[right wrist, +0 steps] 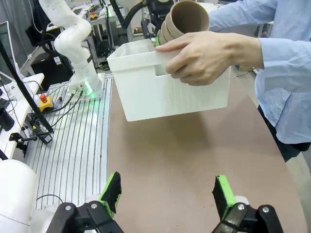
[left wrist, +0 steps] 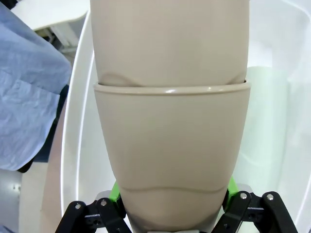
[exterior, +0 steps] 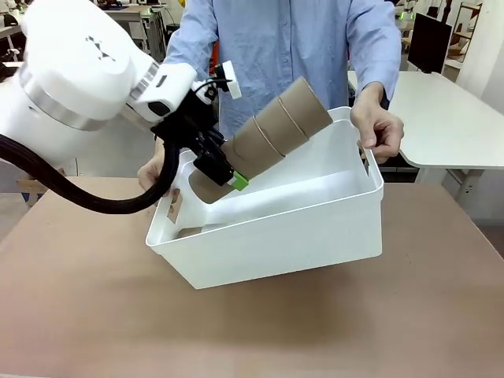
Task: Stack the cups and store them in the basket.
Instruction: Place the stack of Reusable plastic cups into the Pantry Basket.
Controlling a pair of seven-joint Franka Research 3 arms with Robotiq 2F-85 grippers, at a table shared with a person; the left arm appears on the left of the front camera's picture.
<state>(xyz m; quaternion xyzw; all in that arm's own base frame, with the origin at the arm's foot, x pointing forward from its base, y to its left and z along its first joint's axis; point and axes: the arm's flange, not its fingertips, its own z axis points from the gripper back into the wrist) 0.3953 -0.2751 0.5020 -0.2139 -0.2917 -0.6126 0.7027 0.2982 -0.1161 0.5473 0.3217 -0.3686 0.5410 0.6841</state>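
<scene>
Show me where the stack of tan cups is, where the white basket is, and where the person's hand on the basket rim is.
stack of tan cups (exterior: 276,134), front view, side wall of a middle cup.
white basket (exterior: 276,244), front view, bare near wall.
person's hand (exterior: 379,130), front view, back of the hand gripping the far-right rim.

The cups (left wrist: 170,145) look like smooth matt plastic with a faint sheen at the rim. The basket (exterior: 276,252) is smooth, slightly glossy white plastic. The table (exterior: 252,331) is matt brown. The person's shirt (exterior: 283,47) is light blue cloth.
</scene>
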